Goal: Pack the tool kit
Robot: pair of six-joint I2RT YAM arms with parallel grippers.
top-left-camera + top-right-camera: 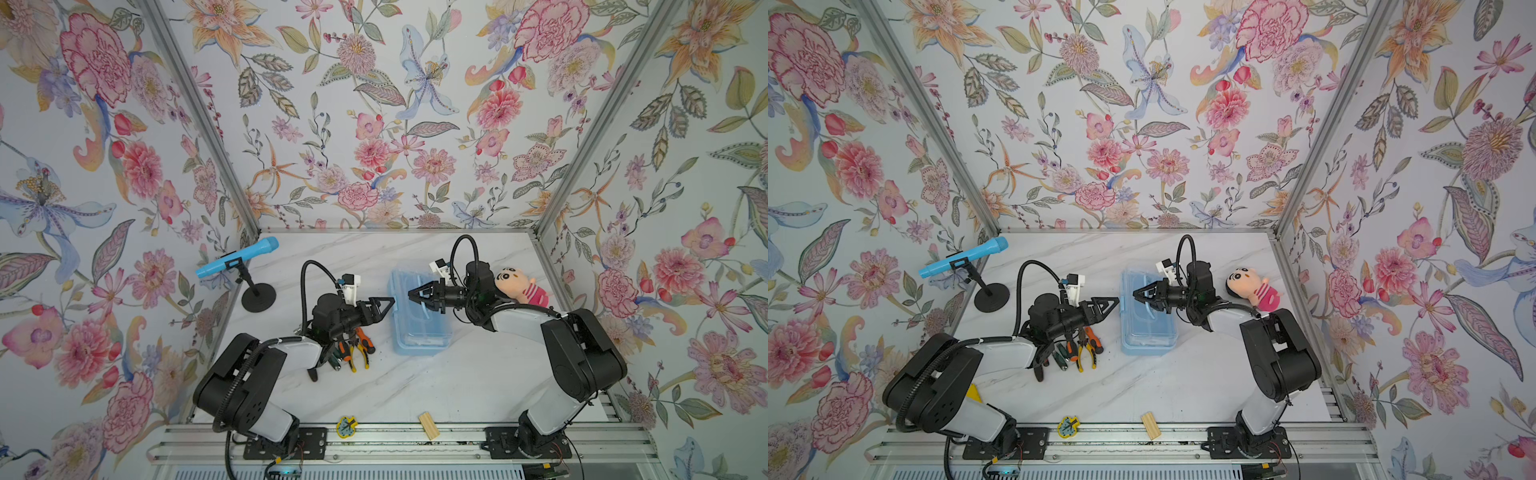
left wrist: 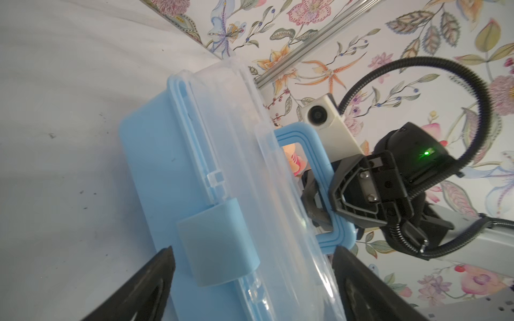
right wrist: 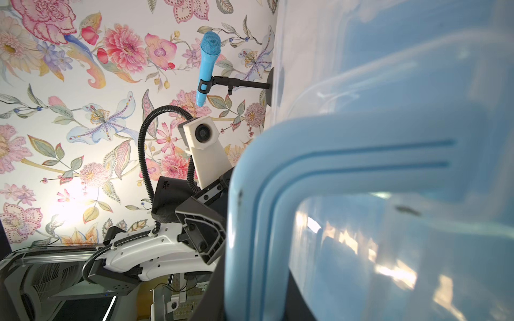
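Observation:
The tool kit is a light-blue box (image 1: 419, 332) (image 1: 1148, 334) with a clear lid, lying mid-table. My right gripper (image 1: 415, 295) (image 1: 1140, 296) (image 3: 256, 300) is shut on its blue carry handle (image 2: 318, 155) (image 3: 333, 144) above the lid. On the box's left side my left gripper (image 1: 384, 306) (image 1: 1111, 305) (image 2: 253, 255) is open, its fingers either side of the box's left edge by the blue latch (image 2: 219, 244). A heap of pliers and screwdrivers (image 1: 353, 349) (image 1: 1081, 349) lies on the table under the left arm, partly hidden by it.
A blue microphone (image 1: 237, 257) on a black stand stands at the back left. A plush doll (image 1: 521, 286) lies behind the right arm. A wooden block (image 1: 429, 426) and a small yellow-blue piece (image 1: 346, 427) sit at the front edge.

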